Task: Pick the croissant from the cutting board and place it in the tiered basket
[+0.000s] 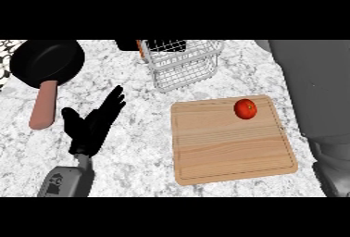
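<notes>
Item, near left: the left hand [87, 129] is held over the counter [137, 157] on its grey forearm [66, 181], fingers spread straight, nothing gripped. To its right, a cutting board [232, 148] is laid, with a red tomato [245, 109] at its far right corner. Beyond are set a wire tiered basket [181, 65] and, far left, a black pan [46, 60].

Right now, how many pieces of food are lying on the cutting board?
1. A red tomato sits near the far right corner of the cutting board. Nothing else lies on the board, and nothing covers any part of it.
</notes>
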